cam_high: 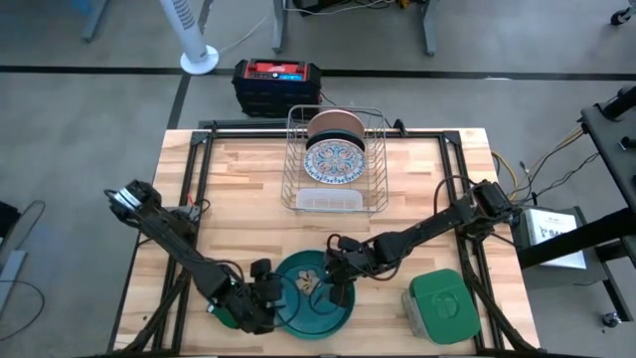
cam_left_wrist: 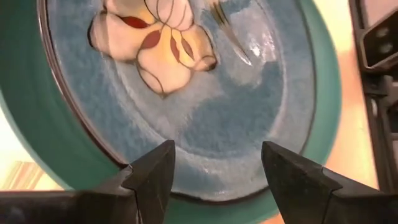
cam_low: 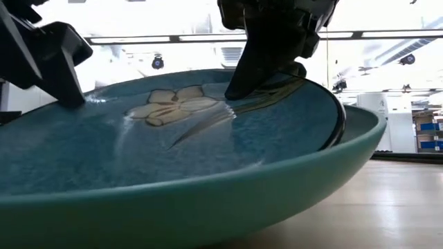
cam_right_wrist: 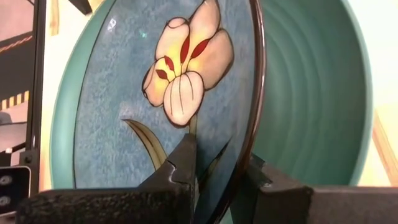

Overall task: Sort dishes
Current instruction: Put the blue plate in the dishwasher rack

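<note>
Gripping the rim of the flower plate (cam_right_wrist: 168,99), the right gripper (cam_high: 341,281) has one finger on the painted face and the other behind the dark edge, jaws clenched on the plate. This plate, blue-teal with a cream and red flower, is tilted, its gripped edge raised. It sits inside the green plate (cam_high: 338,316), a bright teal-green dish lying flat on the table (cam_high: 248,199) at the near edge, between the two arms. In the low view the flower plate leans within the green plate's rim.

The left gripper (cam_high: 260,298) sits at the opposite, left edge of the stack. Its jaws are spread apart and grasp nothing; in its wrist view both fingers (cam_left_wrist: 152,177) hang over the plates' rim.

At the far side of the table stands a wire rack (cam_high: 336,164). It holds three more plates upright: the ornamented plate (cam_high: 334,159), white with blue and red, in front, a dark one behind it, and the pink plate (cam_high: 336,124) at the back.

A green-lidded container (cam_high: 440,306) rests near the right corner, well apart from the plates.
</note>
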`<state>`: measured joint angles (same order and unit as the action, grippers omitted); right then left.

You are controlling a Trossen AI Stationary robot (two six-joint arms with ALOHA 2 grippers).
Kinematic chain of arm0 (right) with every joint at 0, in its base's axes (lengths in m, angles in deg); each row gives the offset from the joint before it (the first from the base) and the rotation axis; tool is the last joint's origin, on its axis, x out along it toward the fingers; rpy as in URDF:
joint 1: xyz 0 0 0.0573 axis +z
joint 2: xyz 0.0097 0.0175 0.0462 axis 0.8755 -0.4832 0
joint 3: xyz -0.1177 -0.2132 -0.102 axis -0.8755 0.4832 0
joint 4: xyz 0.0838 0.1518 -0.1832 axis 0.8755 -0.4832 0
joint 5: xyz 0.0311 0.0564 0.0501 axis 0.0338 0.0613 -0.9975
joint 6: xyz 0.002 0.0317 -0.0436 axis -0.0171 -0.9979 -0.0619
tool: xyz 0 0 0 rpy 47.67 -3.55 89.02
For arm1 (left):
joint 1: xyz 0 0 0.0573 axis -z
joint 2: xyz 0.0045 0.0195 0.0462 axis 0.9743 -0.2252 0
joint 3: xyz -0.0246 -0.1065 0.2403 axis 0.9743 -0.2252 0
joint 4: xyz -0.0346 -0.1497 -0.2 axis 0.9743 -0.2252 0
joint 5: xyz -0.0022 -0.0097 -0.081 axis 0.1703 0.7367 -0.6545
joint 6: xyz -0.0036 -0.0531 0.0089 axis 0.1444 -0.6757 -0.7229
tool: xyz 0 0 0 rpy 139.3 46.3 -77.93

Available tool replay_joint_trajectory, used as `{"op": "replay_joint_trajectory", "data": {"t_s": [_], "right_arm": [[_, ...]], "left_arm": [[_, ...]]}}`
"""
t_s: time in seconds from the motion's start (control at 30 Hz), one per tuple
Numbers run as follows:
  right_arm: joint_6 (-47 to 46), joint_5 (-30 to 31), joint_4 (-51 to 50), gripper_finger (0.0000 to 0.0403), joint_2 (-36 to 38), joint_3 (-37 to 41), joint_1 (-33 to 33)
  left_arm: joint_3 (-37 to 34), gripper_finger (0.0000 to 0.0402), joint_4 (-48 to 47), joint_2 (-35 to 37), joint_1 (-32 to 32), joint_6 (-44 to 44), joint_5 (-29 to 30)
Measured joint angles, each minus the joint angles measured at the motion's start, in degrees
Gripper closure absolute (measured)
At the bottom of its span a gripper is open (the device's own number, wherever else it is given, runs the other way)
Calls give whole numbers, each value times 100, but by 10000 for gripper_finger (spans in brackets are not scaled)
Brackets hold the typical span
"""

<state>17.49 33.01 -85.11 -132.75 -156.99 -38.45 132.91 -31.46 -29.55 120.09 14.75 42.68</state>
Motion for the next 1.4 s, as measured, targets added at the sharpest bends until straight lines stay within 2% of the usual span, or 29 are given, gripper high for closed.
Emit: {"op": "replay_joint_trajectory", "data": {"t_s": [0.23, 0.57, 0.7, 0.97, 1.1, 1.3, 1.4], "right_arm": [[10, 129, -4, 358, 7, 5, 13], [63, 234, -98, 358, 247, 25, 13], [33, 251, -168, 358, 295, 25, 11], [20, 373, -219, 358, 401, 27, -3], [28, 406, -292, 358, 529, 34, -31], [184, 629, -424, 375, 687, 28, -11], [238, 681, -331, 392, 702, 14, 22]], "left_arm": [[0, 171, -6, 41, 0, 48, 39], [1, 171, -7, 365, 5, 46, 454], [2, 171, 1, 588, 64, 447, 779], [7, 171, 19, 1038, 111, 1508, 867], [9, 171, 27, 1337, 105, 1860, 1274], [9, 171, -8, 1582, 107, 2122, 2294], [-22, 171, -54, 1548, 110, 2308, 2343]]}}
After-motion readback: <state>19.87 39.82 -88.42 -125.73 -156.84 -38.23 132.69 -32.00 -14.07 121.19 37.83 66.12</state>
